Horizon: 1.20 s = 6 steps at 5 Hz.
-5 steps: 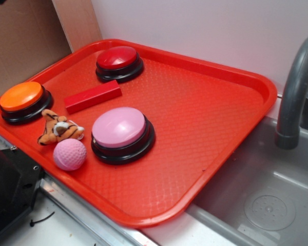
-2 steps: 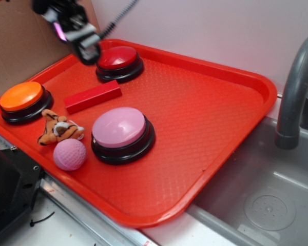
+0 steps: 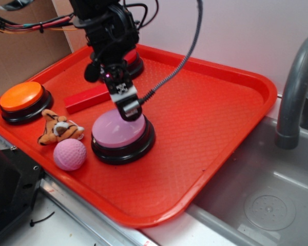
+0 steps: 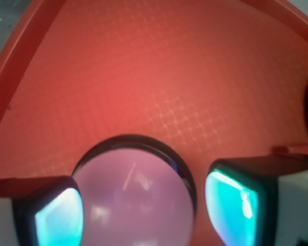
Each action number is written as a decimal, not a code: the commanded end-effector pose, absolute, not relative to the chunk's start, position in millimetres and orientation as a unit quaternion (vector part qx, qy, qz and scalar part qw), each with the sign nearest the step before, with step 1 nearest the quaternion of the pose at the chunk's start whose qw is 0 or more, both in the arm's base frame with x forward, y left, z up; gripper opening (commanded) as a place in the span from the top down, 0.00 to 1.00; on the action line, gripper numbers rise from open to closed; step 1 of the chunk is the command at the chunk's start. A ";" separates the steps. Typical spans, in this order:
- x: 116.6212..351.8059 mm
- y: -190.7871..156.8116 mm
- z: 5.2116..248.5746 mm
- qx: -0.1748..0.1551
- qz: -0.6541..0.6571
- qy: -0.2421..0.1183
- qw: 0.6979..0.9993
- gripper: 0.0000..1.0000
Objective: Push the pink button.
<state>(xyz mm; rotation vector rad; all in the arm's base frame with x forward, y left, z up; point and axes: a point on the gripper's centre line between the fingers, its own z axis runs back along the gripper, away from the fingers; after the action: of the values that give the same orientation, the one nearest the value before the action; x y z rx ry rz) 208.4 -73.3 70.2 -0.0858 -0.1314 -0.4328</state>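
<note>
The pink button (image 3: 116,134), a large pale pink dome on a black round base, stands on the red tray (image 3: 220,118) at front left. My gripper (image 3: 128,109) hangs just over the far edge of its dome; whether it touches I cannot tell. In the wrist view the pink button (image 4: 138,197) lies directly below, between my two fingers (image 4: 59,218), which stand wide apart. My gripper (image 4: 143,215) is open and holds nothing.
An orange button (image 3: 21,97), a red block (image 3: 82,100), a tiger toy (image 3: 59,129) and a dimpled pink ball (image 3: 70,154) lie left of the pink button. The red button (image 3: 137,65) is mostly hidden behind the arm. A sink (image 3: 267,200) and faucet (image 3: 293,97) are at right.
The arm came into view from the upper left, passed the red button and came down toward the front over the pink button. Nothing on the tray has moved.
</note>
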 end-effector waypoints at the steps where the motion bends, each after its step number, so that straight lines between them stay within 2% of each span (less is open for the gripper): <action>1: 211.5 -86.5 59.3 -0.008 -0.253 -0.046 0.966 0.00; 2: 211.1 -88.0 56.6 -0.010 -0.264 -0.031 0.964 0.00; 3: 214.6 -86.4 82.6 0.003 -0.264 -0.045 0.964 0.00; 4: 216.6 -85.7 119.6 0.023 -0.266 -0.059 0.962 0.00; 5: 215.6 -86.5 143.1 0.015 -0.291 -0.060 0.955 0.00; 6: 215.4 -88.9 154.1 0.001 -0.271 -0.044 0.962 0.00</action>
<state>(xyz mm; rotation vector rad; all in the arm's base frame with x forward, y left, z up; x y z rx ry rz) 208.7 -82.8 138.8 0.0069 -0.0320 -0.5522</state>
